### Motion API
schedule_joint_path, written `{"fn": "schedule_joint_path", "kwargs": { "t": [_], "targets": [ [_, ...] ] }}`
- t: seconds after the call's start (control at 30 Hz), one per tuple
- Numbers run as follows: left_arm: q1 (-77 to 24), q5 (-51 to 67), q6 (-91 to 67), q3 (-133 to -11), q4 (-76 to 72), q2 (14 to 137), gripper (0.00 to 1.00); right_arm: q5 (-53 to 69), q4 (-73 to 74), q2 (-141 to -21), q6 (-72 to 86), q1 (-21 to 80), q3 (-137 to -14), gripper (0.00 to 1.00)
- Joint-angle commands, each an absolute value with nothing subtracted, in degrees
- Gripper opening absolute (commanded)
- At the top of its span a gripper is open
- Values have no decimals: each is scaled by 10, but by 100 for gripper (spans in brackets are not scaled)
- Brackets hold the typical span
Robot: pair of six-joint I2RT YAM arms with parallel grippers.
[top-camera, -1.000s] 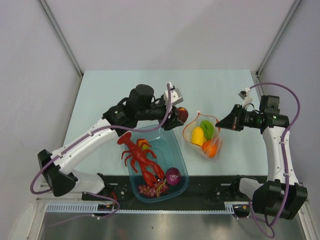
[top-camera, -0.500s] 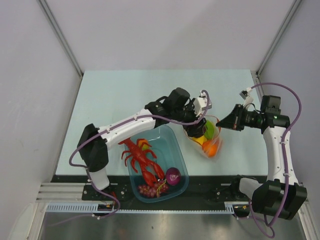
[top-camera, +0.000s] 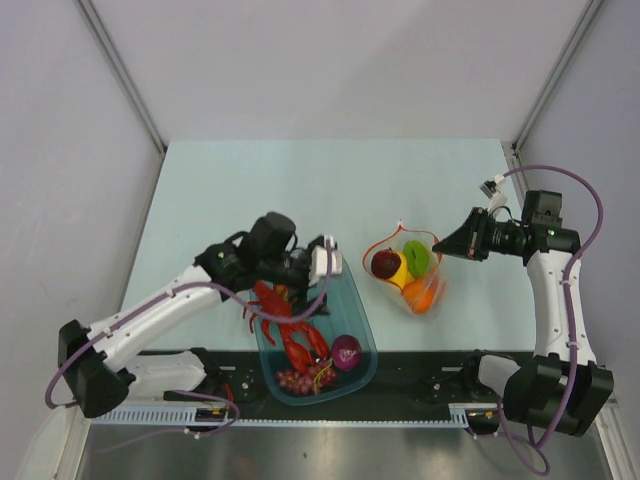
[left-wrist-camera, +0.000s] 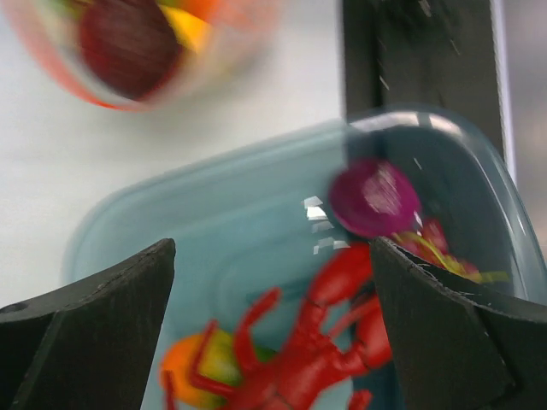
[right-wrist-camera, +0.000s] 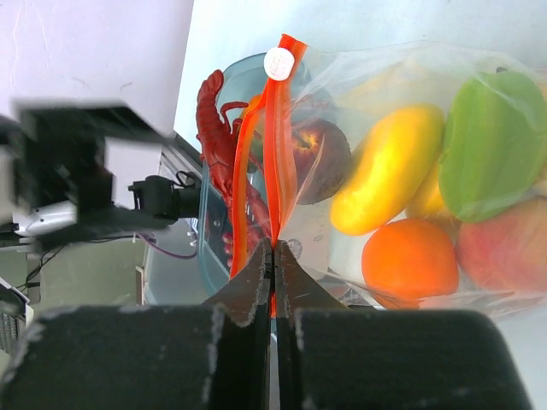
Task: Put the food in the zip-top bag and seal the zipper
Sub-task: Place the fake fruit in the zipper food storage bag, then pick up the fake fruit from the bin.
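top external: we are loading food; left gripper wide over blue tub, right gripper pinching zipper; next, grasp red crayfish.

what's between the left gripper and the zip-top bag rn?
Top view: just the blue tub's right rim and a narrow strip of bare table separate the left gripper from the zip-top bag. No loose food in that gap.
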State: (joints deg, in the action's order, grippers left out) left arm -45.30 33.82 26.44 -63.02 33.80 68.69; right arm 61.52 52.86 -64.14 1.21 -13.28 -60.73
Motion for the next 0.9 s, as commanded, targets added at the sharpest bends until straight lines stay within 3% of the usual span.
{"fn": "schedule_joint_path", "kwargs": {
  "t": [0.0,0.4,0.87],
  "targets": [
    [-518,311,377,-533,366,657,98,631,516,-645,2,-135,-603,0],
    [-641,238,340,-494,269,789,100,608,513,-626,6,-122,-595,0],
    [-676,270,328,-526,246,871,100,599,514,-610,7,-111,-574,0]
  ]
}}
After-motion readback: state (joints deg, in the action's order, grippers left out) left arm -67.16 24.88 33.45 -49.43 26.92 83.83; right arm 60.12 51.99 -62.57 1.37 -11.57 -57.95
